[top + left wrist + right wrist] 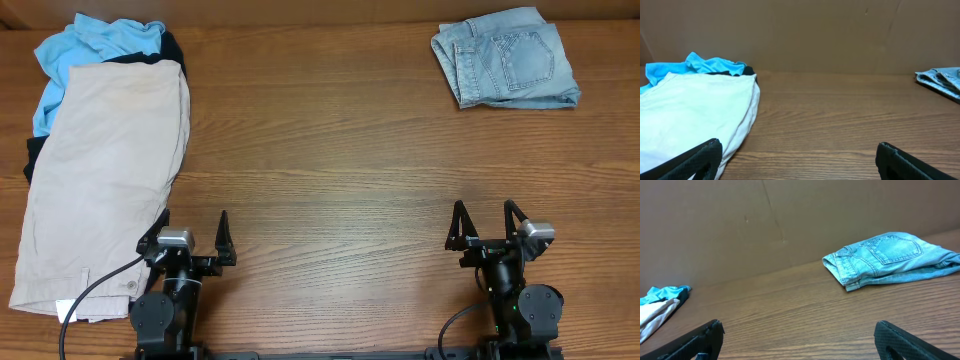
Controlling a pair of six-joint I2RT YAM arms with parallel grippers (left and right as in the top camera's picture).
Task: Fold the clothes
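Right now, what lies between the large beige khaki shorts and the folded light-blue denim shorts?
Only bare wooden table: in the overhead view nothing sits between the beige khaki shorts and the folded light-blue denim shorts. Both wrist views agree.

Brown wood-grain desk [340, 160] fills the overhead view, evenly lit, no harsh shadows. Behind its far edge, a plain brown wall [830, 35], cardboard-like, faint creases running down it.

a wooden table [330, 150] is seen, brown and grained. at its left side a pile is laid: beige shorts [105, 180] are spread on top, with a light-blue shirt [95, 40] and a black garment [173, 47] showing from beneath. folded denim shorts [505, 58] are set at the far right corner, well apart from the pile.
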